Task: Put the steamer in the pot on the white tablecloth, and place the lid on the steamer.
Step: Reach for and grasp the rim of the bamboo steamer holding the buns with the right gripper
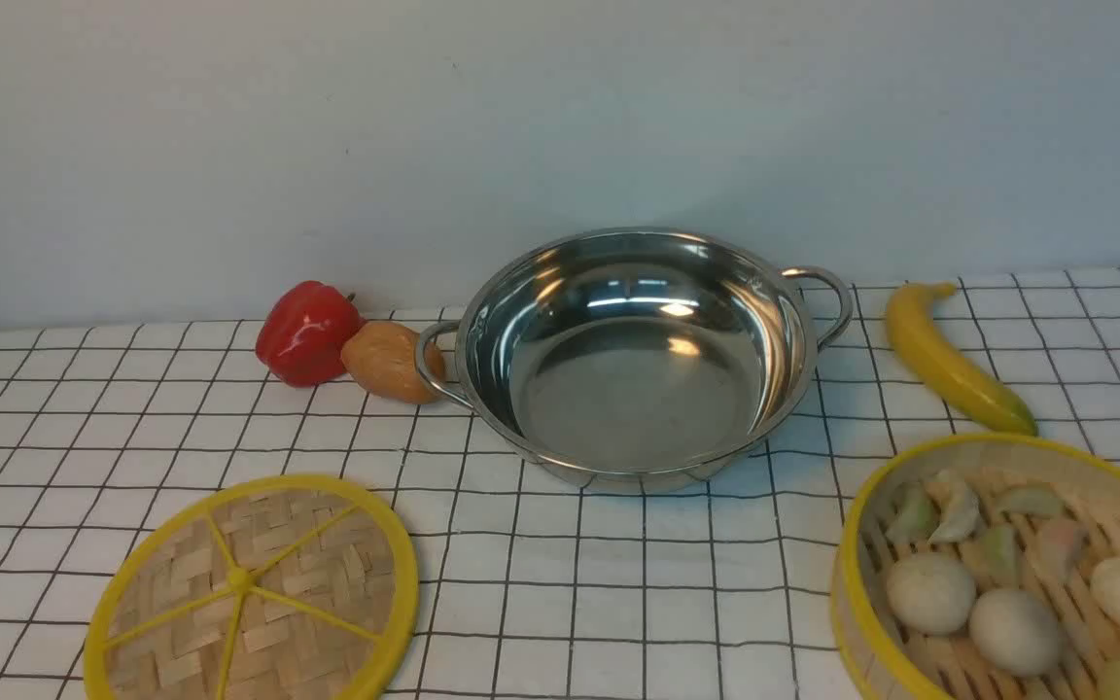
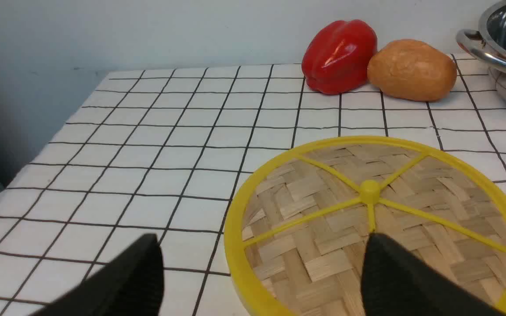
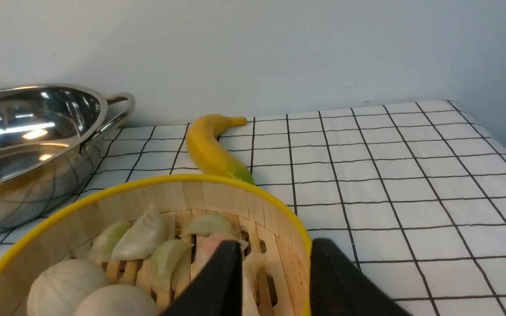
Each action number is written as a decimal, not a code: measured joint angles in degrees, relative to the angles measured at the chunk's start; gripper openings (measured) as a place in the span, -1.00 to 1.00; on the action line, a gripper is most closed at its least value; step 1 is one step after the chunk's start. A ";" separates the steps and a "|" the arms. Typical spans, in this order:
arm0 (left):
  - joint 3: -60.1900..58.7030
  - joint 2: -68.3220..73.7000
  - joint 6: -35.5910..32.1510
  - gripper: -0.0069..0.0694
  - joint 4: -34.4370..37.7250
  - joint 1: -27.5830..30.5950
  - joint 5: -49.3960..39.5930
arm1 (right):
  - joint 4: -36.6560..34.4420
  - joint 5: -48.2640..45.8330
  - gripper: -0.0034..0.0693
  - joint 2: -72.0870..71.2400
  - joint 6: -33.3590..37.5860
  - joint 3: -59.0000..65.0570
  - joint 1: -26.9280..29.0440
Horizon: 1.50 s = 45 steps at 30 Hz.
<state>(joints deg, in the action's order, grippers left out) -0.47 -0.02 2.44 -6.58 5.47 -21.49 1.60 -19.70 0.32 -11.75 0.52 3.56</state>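
Observation:
The pot (image 1: 638, 360) stands empty at the middle back of the white tablecloth (image 1: 618, 583). The lid (image 1: 254, 593) lies flat at the front left. The steamer (image 1: 1017, 574), holding dumplings and buns, rests at the front right. Neither gripper shows in the front view. In the left wrist view my left gripper (image 2: 262, 239) is open wide; one finger is above the lid (image 2: 376, 219) and the other is outside its rim. In the right wrist view my right gripper (image 3: 276, 243) is part open in the air, not around the wall of the steamer (image 3: 218, 197).
A red pepper (image 1: 305, 331) and a brown potato (image 1: 387, 362) lie against the pot's left handle. A yellow banana (image 1: 949, 360) lies between the pot's right handle and the steamer. A pale wall runs behind the table. The cloth's left edge (image 2: 20, 171) drops off.

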 joint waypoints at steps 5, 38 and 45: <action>0.00 0.00 0.00 0.64 0.00 0.00 0.00 | 0.00 0.00 -0.25 0.00 0.00 0.00 0.00; 0.00 0.00 0.00 0.64 0.00 0.00 0.00 | -1.60 2.46 -0.25 0.00 -0.40 0.00 0.00; 0.00 0.00 0.00 0.64 0.00 0.00 0.00 | -8.50 10.33 -0.25 -0.05 -1.24 -3.96 -0.02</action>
<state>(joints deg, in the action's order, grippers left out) -0.47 -0.02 2.44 -6.58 5.47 -21.49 -6.90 -9.37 0.27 -12.99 -3.44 3.54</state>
